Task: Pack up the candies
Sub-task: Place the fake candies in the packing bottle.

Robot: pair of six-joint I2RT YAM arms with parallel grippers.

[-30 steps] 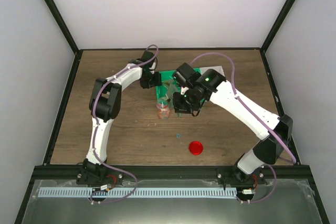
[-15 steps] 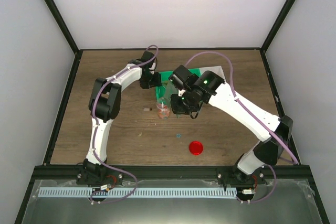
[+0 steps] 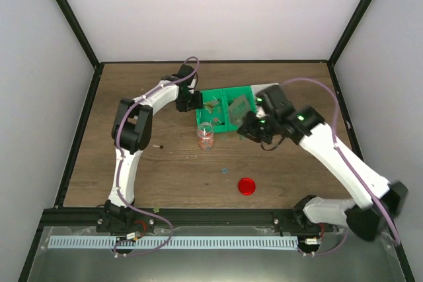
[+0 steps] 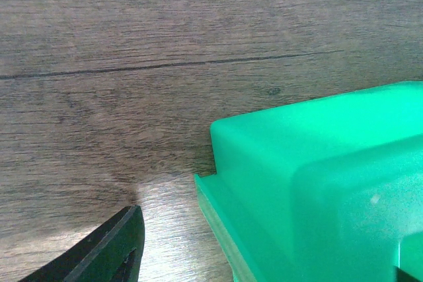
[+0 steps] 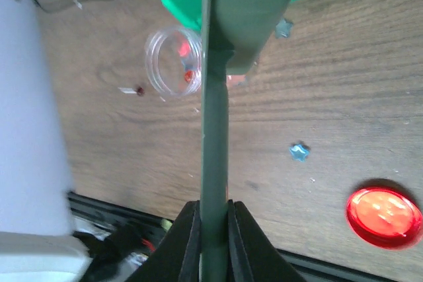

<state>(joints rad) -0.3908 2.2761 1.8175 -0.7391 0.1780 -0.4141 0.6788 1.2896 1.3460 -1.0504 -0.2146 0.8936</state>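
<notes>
The candies (image 3: 213, 105) lie in a green tray (image 3: 228, 92); a few red ones (image 5: 188, 74) sit in the small clear jar (image 3: 205, 135), which also shows in the right wrist view (image 5: 173, 61). One stray candy (image 3: 157, 145) lies on the table left of the jar. My right gripper (image 3: 251, 125) (image 5: 213, 206) is shut on the handle of a dark green scoop (image 5: 214, 130), whose blade (image 3: 239, 105) hangs over the tray's front right. My left gripper (image 3: 190, 102) is at the tray's left end; one finger (image 4: 109, 252) shows, apart from the tray wall (image 4: 310, 176).
A round red lid (image 3: 246, 185) (image 5: 384, 216) lies on the wooden table near the front. Small blue star-shaped bits (image 5: 299, 152) (image 5: 284, 28) lie between the tray and the lid. Black frame posts and white walls close in the table.
My right arm has swung right, carrying the scoop from over the jar to the tray's right front. A stray candy has travelled left across the table. The left arm has stayed put.
</notes>
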